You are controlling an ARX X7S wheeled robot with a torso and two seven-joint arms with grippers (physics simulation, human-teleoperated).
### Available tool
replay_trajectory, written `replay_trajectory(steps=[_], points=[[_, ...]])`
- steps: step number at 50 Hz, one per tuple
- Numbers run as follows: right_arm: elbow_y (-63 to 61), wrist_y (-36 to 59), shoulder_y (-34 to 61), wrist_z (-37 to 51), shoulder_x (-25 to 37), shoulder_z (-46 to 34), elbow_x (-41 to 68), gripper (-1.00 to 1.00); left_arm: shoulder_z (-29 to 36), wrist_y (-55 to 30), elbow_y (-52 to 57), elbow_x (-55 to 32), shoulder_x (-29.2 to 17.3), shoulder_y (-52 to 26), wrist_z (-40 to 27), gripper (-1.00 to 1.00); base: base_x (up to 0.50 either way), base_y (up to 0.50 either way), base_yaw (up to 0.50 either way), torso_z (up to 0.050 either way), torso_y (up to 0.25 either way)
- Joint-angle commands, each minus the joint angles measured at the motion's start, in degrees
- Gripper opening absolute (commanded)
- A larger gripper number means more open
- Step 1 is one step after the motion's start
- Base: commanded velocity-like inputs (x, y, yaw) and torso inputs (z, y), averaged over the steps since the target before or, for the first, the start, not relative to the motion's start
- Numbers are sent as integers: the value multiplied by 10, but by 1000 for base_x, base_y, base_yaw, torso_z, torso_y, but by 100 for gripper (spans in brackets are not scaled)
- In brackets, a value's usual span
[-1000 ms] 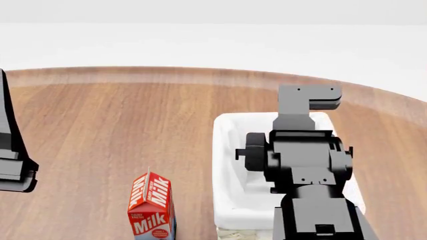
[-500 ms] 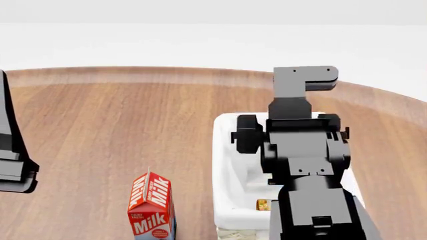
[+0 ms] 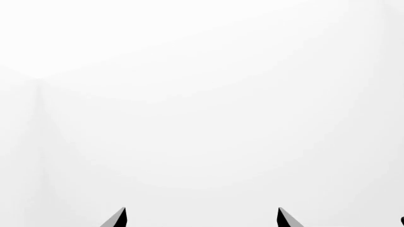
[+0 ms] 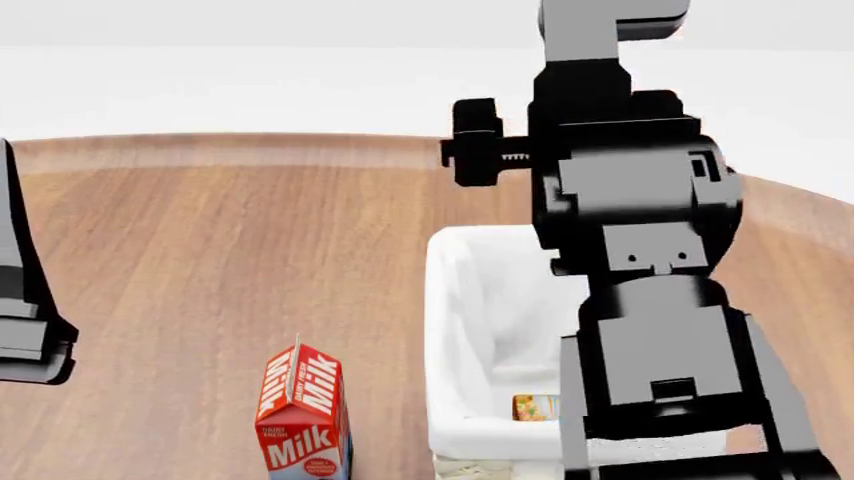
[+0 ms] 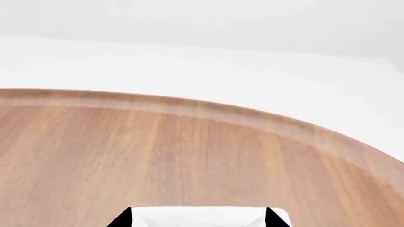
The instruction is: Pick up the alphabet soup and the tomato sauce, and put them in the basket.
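The white cloth-lined basket stands on the wooden table at the right; its far rim shows in the right wrist view. A small orange-yellow bit of a can, apparently the alphabet soup, lies inside near the basket's front, mostly hidden by my right arm. My right gripper is open and empty, raised high above the basket's far end. My left gripper is open and empty, facing blank white; its arm sits at the left edge. The tomato sauce is out of view.
A red and white milk carton stands upright on the table left of the basket's front. The round table's far edge curves across the back, with a white floor beyond.
My right arm has risen from inside the basket to well above it, which uncovered the orange-yellow can at the basket's front. The left arm has not moved.
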Motion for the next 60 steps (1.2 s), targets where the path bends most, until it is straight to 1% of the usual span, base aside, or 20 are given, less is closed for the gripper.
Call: replay_trajectory(steps=[1,4,5,6,14,18,20,21,24,25,27,30,33,34,38,42,43,51,60], points=[[-235,172,-44,8,27,-11,35,100,3,-7,3,1,-2,-4,-1,100,0,0,0,0,0],[-312,218,-71,19,34,-5,48,100,3,-8,4,0,-1,-4,-1,100,0,0,0,0,0],[-353,242,-86,23,39,-13,50,100,3,-9,6,1,-2,-5,-1,100,0,0,0,0,0],[-386,267,-96,25,42,-2,61,100,2,-10,5,1,-3,-6,0,100,0,0,0,0,0],[-538,380,-136,41,54,20,98,100,7,-8,3,3,-3,-6,-2,100,0,0,0,0,0],[-581,415,-152,49,56,34,110,100,10,-9,1,4,-4,-8,-3,100,0,0,0,0,0],[-617,438,-164,57,61,25,118,100,9,-13,3,4,-4,-10,-2,100,0,0,0,0,0],[-628,444,-169,74,64,31,148,100,9,-12,3,4,-4,-9,-2,100,0,0,0,0,0],[-643,444,-177,220,99,27,333,100,8,-7,0,2,-4,-6,-4,100,0,0,0,0,0],[-649,444,-180,291,110,33,416,100,9,-6,-1,1,-3,-6,-4,100,0,0,0,0,0],[-663,444,-189,386,123,39,527,100,10,-6,-2,0,-3,-7,-5,100,0,0,0,0,0],[-684,442,-202,473,138,34,634,100,12,-7,-2,1,-3,-8,-6,100,0,0,0,0,0],[-702,439,-213,520,156,23,702,100,12,-12,3,3,-5,-8,-5,100,0,0,0,0,0],[-705,439,-216,547,161,24,742,100,10,-13,4,2,-5,-8,-4,100,0,0,0,0,0],[-728,433,-230,590,186,2,809,100,12,-11,0,2,-5,-9,-6,100,0,0,0,0,0],[-758,429,-233,614,208,-21,853,100,16,-12,-1,3,-5,-12,-7,100,0,0,0,0,0],[-763,422,-239,634,214,-25,882,100,15,-11,-2,2,-5,-11,-7,100,0,0,0,0,0],[-811,387,-234,716,247,-78,1005,100,19,-16,0,2,-6,-15,-8,100,0,0,0,0,0],[-843,377,-261,731,273,-104,1034,100,17,-19,5,2,-7,-14,-7,100,0,0,0,0,0]])
